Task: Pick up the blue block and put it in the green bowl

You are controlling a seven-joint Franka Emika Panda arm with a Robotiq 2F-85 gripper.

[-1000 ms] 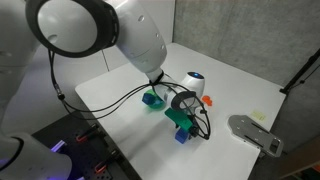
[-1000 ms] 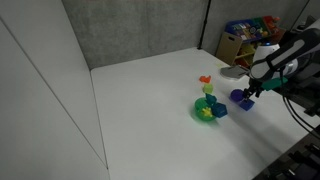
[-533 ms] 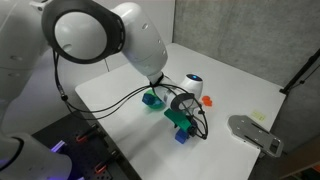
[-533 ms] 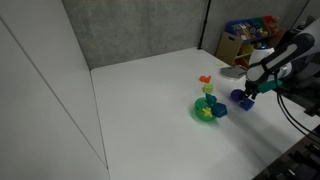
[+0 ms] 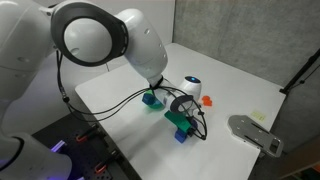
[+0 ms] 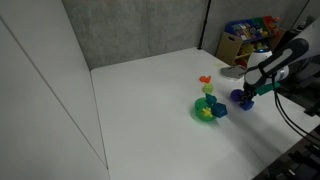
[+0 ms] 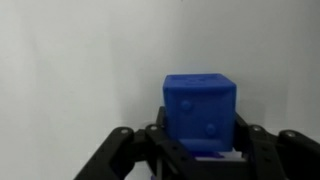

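Gripper (image 7: 200, 148) is lowered around the blue block (image 7: 200, 105) on the surface; next, likely lift toward the nearby green bowl (image 6: 198, 112).

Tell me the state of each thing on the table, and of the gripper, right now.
gripper: lowered around the block; whether it is open or shut is unclear.
blue block: upright between the jaws, outside the bowl.
green bowl: upright, with a yellow piece inside and a dark blue block at its rim.

A white table (image 6: 140, 110) stands before a grey textured wall (image 6: 130, 30), a cluttered shelf (image 6: 243, 42) beside it.
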